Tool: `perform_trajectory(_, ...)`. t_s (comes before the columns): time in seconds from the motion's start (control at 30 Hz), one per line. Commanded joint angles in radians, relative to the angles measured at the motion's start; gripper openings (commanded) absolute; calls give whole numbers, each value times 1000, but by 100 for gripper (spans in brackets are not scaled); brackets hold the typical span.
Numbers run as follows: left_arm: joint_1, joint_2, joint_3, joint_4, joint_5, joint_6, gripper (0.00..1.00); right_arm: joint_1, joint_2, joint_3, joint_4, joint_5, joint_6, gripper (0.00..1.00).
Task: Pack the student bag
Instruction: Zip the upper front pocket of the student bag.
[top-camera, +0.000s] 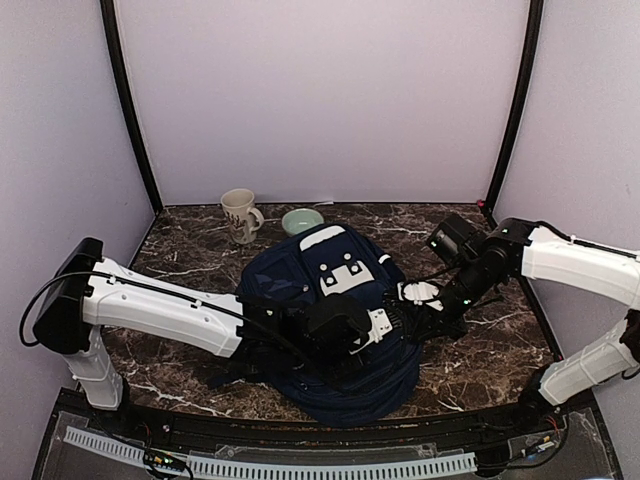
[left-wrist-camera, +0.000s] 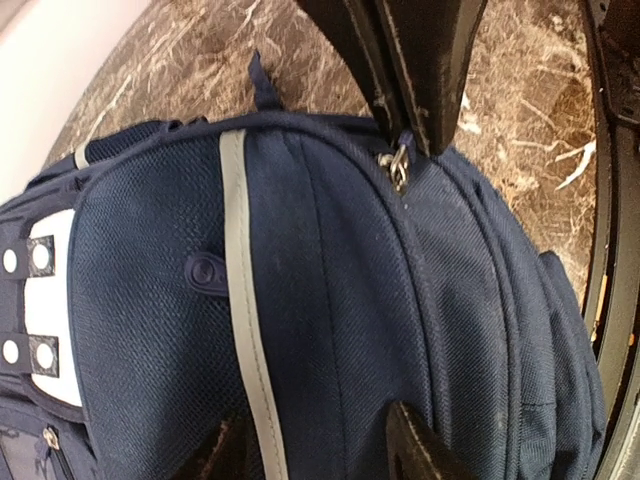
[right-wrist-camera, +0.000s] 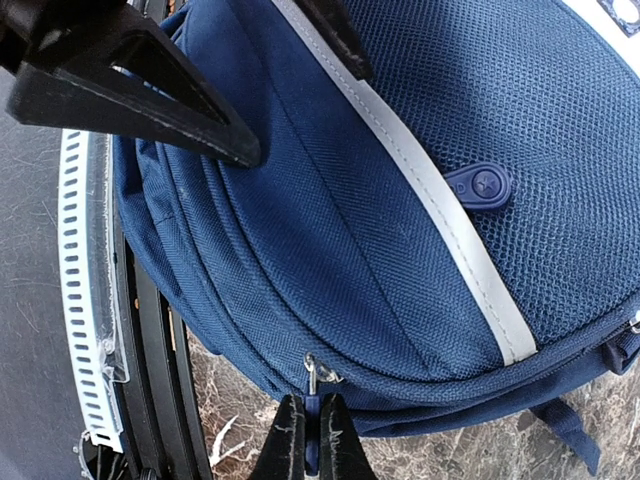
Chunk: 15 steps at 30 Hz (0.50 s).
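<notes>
The student bag (top-camera: 330, 330) is a navy backpack lying flat in the middle of the table, white patches up. It fills the left wrist view (left-wrist-camera: 330, 300) and the right wrist view (right-wrist-camera: 400, 200). My right gripper (right-wrist-camera: 312, 440) is shut on the blue zipper pull (right-wrist-camera: 312, 410) at the bag's side seam; it also shows in the top view (top-camera: 418, 318). My left gripper (left-wrist-camera: 320, 450) is open, its fingertips (left-wrist-camera: 420, 450) resting on the front pocket fabric beside the grey stripe (left-wrist-camera: 240, 290). It sits on the bag (top-camera: 385, 328), close to the right gripper.
A cream mug (top-camera: 240, 215) and a pale green bowl (top-camera: 302, 220) stand at the back of the marble table (top-camera: 180, 250). A perforated white cable rail (top-camera: 270, 465) runs along the front edge, just below the bag.
</notes>
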<state>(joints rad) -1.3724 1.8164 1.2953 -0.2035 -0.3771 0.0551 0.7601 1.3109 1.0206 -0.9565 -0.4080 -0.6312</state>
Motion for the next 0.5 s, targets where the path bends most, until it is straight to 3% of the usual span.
perform_trajectory(0.0,-22,-111,-69,161,109,33,50,16,-16,-8,6,-80,-3,0)
perform_trajectory(0.3,-24,-49,-61,191,147,7,51,16,-12,-4,4,-93,4,0)
perform_trajectory(0.47,-24,-3,-17,115,48,2,47,16,-12,-8,4,-97,6,0)
